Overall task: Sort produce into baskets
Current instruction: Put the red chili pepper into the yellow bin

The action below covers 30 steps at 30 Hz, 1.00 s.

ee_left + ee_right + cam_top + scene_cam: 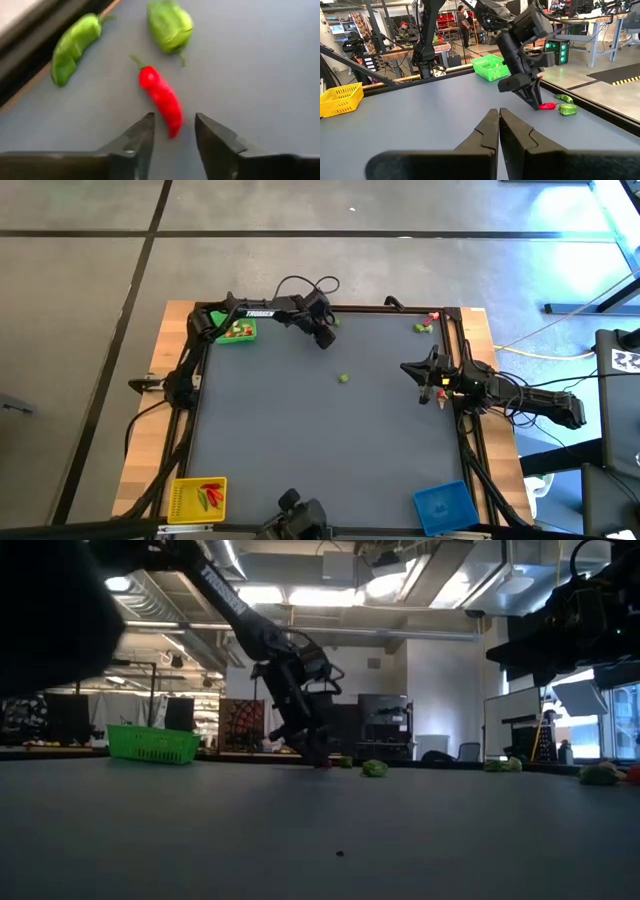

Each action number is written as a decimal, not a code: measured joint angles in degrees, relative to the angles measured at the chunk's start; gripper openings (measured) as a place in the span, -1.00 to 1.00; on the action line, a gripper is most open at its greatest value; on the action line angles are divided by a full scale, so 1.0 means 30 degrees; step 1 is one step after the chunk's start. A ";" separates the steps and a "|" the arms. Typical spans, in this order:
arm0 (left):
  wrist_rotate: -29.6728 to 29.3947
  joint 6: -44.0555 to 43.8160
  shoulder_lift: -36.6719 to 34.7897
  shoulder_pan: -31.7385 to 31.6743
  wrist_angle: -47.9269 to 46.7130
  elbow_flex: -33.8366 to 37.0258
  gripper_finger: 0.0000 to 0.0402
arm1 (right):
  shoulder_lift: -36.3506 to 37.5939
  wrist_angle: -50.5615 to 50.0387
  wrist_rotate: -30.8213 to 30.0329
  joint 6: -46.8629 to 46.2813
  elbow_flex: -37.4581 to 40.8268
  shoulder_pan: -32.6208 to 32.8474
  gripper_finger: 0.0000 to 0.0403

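Observation:
A small red chilli pepper (160, 97) lies flat on the grey table near its far edge. Beside it lie a long green pepper (75, 47) and a squat green one (170, 25). My left gripper (174, 120) slants down over the red pepper, open, one finger on each side of the pepper's pointed end, and a gap shows on both sides. The high view shows this gripper (325, 337) just right of the green basket (237, 330), which holds a few pieces. My right gripper (405, 367) waits shut at the table's right side.
The yellow basket (198, 498), with red and green pieces in it, stands at the near left corner, and the blue basket (445, 505) at the near right. A green piece (343, 378) lies mid-table. More produce (425, 323) lies at the far right corner.

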<state>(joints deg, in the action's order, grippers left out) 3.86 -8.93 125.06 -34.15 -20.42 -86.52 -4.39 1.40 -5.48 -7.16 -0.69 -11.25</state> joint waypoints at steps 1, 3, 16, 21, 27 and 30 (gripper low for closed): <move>0.0492 -0.0136 0.0079 -0.0130 0.0033 0.0000 -0.45 | 0.0003 0.0003 -0.0005 0.0000 0.0000 0.0000 -0.92; 0.1310 -0.0198 0.0084 -0.0319 0.0099 0.0000 -0.59 | -0.0002 0.0006 0.0002 0.0000 0.0000 0.0000 -0.92; 0.1541 0.1689 0.0092 0.0115 0.0312 0.0000 -0.99 | 0.0003 0.0032 0.0017 0.0000 0.0000 0.0000 -0.92; 0.1414 0.2026 -0.0398 0.0234 -0.0732 0.0000 -0.99 | 0.0000 0.0114 0.0017 0.0000 0.0007 0.0000 -0.92; 0.1391 0.2353 -0.3068 0.1065 -0.2835 -0.0023 -0.98 | 0.0003 0.0355 -0.0036 0.0000 0.0015 0.0000 -0.92; 0.0540 0.2591 -0.4339 0.1933 -0.3333 -0.0015 -0.98 | 0.0003 0.0411 -0.0170 -0.0157 0.0015 0.0000 -0.92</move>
<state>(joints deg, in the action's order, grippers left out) 5.48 -1.16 112.05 -28.35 -30.42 -86.56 -4.38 2.64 -5.99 -7.63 -0.64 -11.25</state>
